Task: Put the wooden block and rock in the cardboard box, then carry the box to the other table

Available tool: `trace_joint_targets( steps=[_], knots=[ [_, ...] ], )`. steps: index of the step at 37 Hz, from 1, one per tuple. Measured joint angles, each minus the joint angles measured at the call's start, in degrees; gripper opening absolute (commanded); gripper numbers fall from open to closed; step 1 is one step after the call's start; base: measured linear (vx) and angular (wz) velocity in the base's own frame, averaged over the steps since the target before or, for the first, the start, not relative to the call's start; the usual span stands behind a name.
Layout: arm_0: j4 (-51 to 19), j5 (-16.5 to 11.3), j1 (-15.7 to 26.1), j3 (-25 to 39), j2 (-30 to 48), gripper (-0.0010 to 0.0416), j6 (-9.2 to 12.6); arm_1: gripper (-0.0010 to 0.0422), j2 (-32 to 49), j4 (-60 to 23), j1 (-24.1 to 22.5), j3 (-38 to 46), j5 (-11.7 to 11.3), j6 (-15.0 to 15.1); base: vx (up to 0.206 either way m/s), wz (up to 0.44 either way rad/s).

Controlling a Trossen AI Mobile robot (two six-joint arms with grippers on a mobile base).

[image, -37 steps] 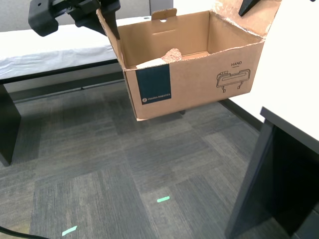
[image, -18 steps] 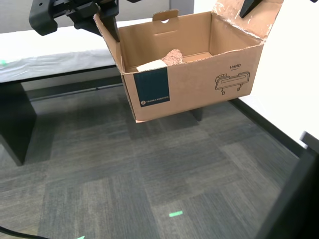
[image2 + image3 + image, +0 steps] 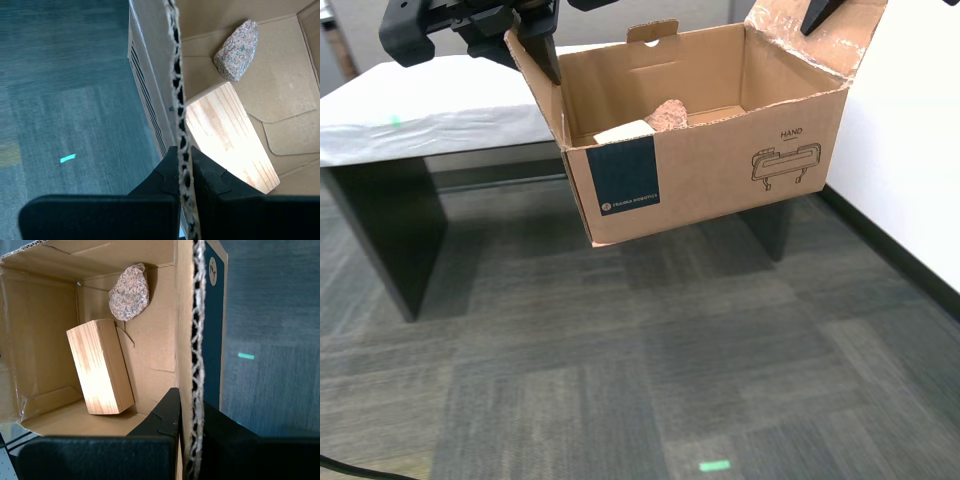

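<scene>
The cardboard box [image 3: 720, 170] hangs in the air above the carpet, open at the top, its teal label and "HAND" drawing facing the exterior view. Inside lie the wooden block [image 3: 100, 367] and the rock [image 3: 129, 292], side by side on the bottom. My first gripper [image 3: 192, 405] is shut on the box's corrugated wall edge, next to the teal label. My second gripper [image 3: 182, 155] is shut on another wall edge, close to the wooden block [image 3: 227, 137]. In the exterior view, black arms hold the box at its upper left and upper right. The other table [image 3: 440, 110] stands behind the box.
Grey carpet tiles cover the floor, with a green tape mark [image 3: 715, 465] near the exterior view's bottom edge. The covered table has dark legs [image 3: 400, 230] and a green mark [image 3: 395, 122] on top. A white wall with a dark baseboard [image 3: 910, 270] runs along the exterior view's right.
The whole scene has shifted, so the camera has moved. The dark table at the exterior view's right has left the picture and more of the covered table shows. The box stays held the same way.
</scene>
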Motion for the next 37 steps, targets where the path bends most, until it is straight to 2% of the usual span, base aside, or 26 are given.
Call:
trace_joint_targets(
  steps=[8, 14, 18, 24, 28, 33, 37],
  knots=[
    [0.02, -0.04, 0.42, 0.0, 0.0, -0.0001, 1.6, -0.0001, -0.26, -2.32, 0.81, 0.07, 0.46, 0.17, 0.19, 0.44],
    [0.28, -0.2, 0.68, 0.0, 0.0, -0.0001, 2.58, -0.0001, -2.29, -2.86, 2.69, -0.07, 1.7, 4.66, 0.196, 0.431],
    [0.39, -0.44, 0.87, 0.0, 0.0, -0.0001, 4.15, -0.0001, -4.61, -2.64, 5.18, -0.76, 5.4, 8.11, 0.2, 0.406],
    [0.39, -0.68, 1.9, 0.0, 0.0, -0.0001, 7.65, -0.0001, -7.3, -3.21, 8.98, -1.7, 11.45, 17.27, 0.2, 0.383],
    [0.44, -0.48, 2.91, 0.0, 0.0, -0.0001, 9.51, -0.0001, -7.98, -3.69, 11.1, -2.1, 13.6, 22.56, 0.198, 0.299],
    [0.37, 1.57, 4.57, 0.0, -0.35, -0.0001, 11.1, -0.0001, -7.98, -3.72, 12.41, -2.21, 15.82, 25.49, 0.199, 0.169],
    [0.0, 2.1, 5.55, 0.0, -0.44, -0.0001, 11.3, -0.0001, -7.91, -3.78, 12.52, -2.19, 18.45, 25.75, 0.2, 0.124]
  ],
)
